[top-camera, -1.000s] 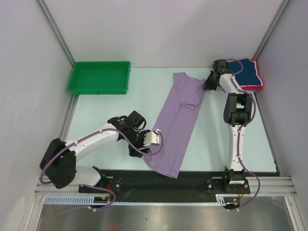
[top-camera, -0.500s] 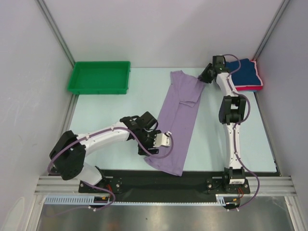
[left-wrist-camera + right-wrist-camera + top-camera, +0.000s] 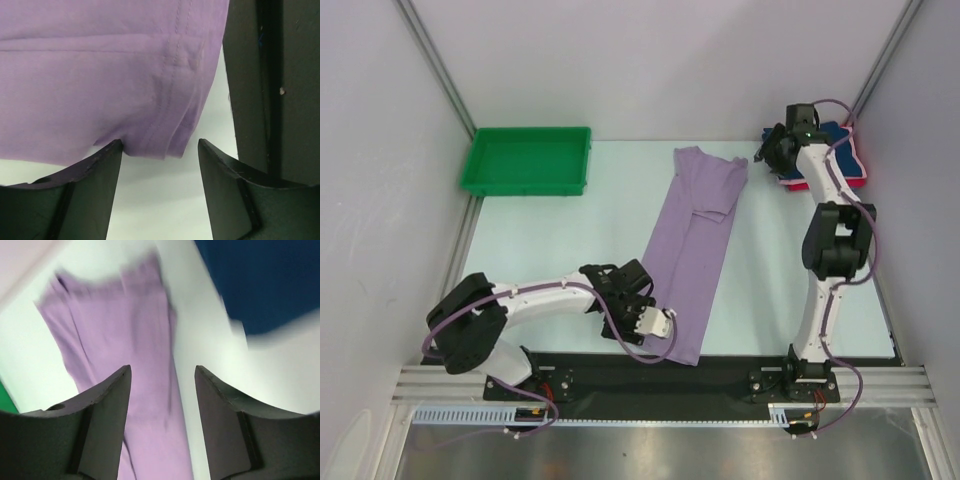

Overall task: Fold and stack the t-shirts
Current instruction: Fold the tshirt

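Observation:
The pale lavender t-shirt (image 3: 692,250) lies folded into a long narrow strip down the middle of the table. My left gripper (image 3: 660,320) is low at its near left corner. In the left wrist view the jaws stand open (image 3: 160,150) with the shirt's hem corner (image 3: 165,145) just past the fingertips, not between them. My right gripper (image 3: 767,155) hangs open above the table between the strip's far end and the navy t-shirt (image 3: 847,158), which lies on the pink-red t-shirt (image 3: 858,183). The right wrist view shows open, empty jaws (image 3: 162,372) over the lavender t-shirt (image 3: 125,340), with the navy t-shirt (image 3: 255,280) beside it.
A green tray (image 3: 525,160) stands at the back left. The black base rail (image 3: 620,375) runs along the near edge, close behind the shirt's near end, and shows as a dark strip (image 3: 270,90) in the left wrist view. White walls close in the sides.
My right gripper has let go of the lavender shirt's far end, opened, and risen back toward the navy stack. My left gripper has slid right and nearer, to the shirt's near corner.

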Action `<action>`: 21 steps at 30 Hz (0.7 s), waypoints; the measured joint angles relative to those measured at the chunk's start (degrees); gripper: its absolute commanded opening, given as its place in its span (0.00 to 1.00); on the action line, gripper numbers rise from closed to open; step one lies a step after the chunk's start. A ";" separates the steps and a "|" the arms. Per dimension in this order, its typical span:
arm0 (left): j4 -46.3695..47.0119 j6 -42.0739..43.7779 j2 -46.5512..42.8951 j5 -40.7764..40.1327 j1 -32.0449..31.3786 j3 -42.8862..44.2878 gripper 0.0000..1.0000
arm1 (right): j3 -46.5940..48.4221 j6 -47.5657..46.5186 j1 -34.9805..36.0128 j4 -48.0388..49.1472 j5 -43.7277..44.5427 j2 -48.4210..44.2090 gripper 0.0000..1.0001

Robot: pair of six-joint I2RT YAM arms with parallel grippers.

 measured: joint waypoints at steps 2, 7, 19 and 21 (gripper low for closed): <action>0.52 0.81 -0.02 -0.70 -0.17 -1.01 0.61 | -11.10 -0.09 1.49 0.50 1.33 -8.81 0.59; 2.23 1.64 -0.87 -1.73 -2.34 -3.76 0.40 | -39.69 1.01 6.03 2.82 2.54 -33.31 0.59; 3.89 -4.76 -0.02 2.01 -11.52 -1.49 0.29 | -76.00 9.60 23.37 -1.09 1.51 -60.33 0.58; 4.00 -6.34 1.90 3.21 -11.80 1.84 0.41 | -79.28 12.41 27.41 -2.23 1.36 -62.93 0.58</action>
